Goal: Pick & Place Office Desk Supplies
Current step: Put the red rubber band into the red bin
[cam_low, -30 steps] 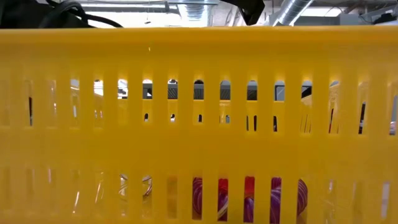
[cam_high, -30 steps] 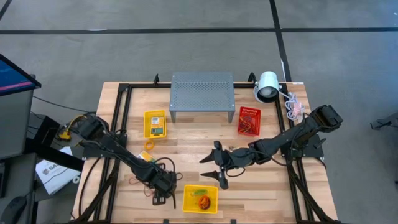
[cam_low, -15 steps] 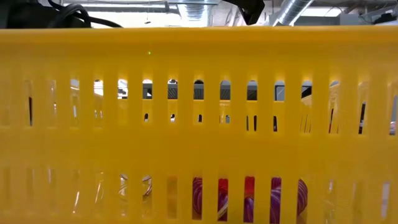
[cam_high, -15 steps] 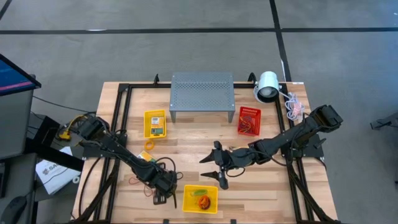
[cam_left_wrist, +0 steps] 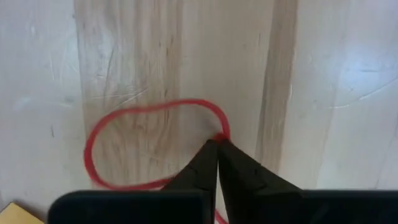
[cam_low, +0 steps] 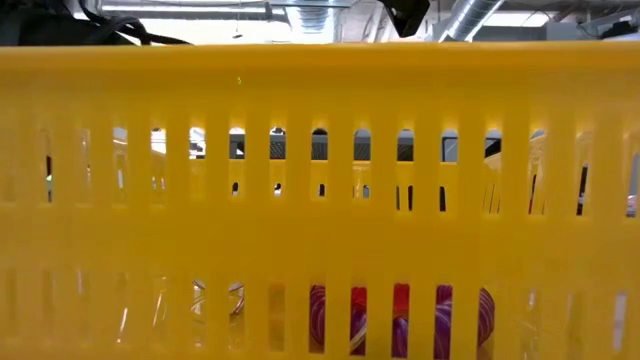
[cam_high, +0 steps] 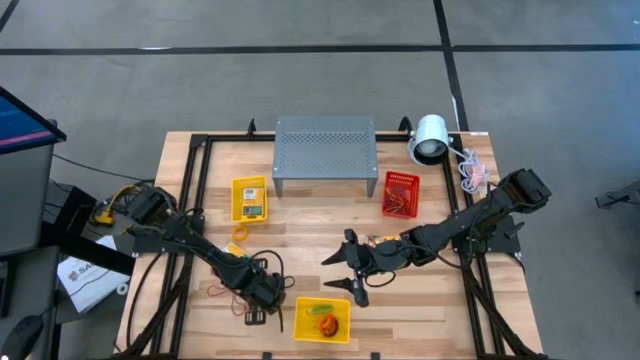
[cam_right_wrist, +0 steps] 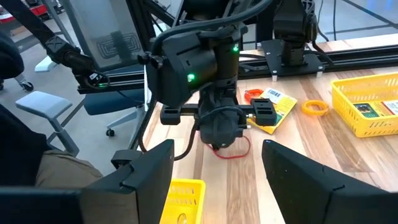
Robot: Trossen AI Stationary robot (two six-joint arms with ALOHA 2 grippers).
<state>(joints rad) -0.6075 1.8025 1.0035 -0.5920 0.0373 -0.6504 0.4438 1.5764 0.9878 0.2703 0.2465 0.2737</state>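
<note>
A thin red rubber band [cam_left_wrist: 134, 149] lies flat as a loop on the wood near the table's front left. My left gripper [cam_left_wrist: 217, 140] points down at it and is shut on its strand; the right wrist view shows the same gripper [cam_right_wrist: 219, 132] over the band [cam_right_wrist: 236, 151]. In the high view my left gripper [cam_high: 257, 310] stands just left of a yellow basket [cam_high: 300, 322]. My right gripper [cam_high: 341, 272] hangs open above the table's middle, holding nothing. A crayon box [cam_right_wrist: 273, 104] and an orange band [cam_right_wrist: 315, 107] lie farther left. My left gripper pinches the red band's strand [cam_left_wrist: 221, 133] between its two fingertips, at the right end of the loop as its wrist view shows it. The fingers come from above, pointing down. The rest of the loop lies slack and flat on the table.
A yellow basket [cam_high: 237, 200] with a crayon box and a red basket [cam_high: 399, 193] sit mid-table. The grey perforated stand [cam_high: 325, 145] and white lamp [cam_high: 430, 140] are at the far edge. The front basket's wall [cam_low: 320, 180] fills the low view.
My left gripper has shut its fingers on the red rubber band and taken hold of it, staying at nearly the same spot left of the front yellow basket. The band still lies on the table.
</note>
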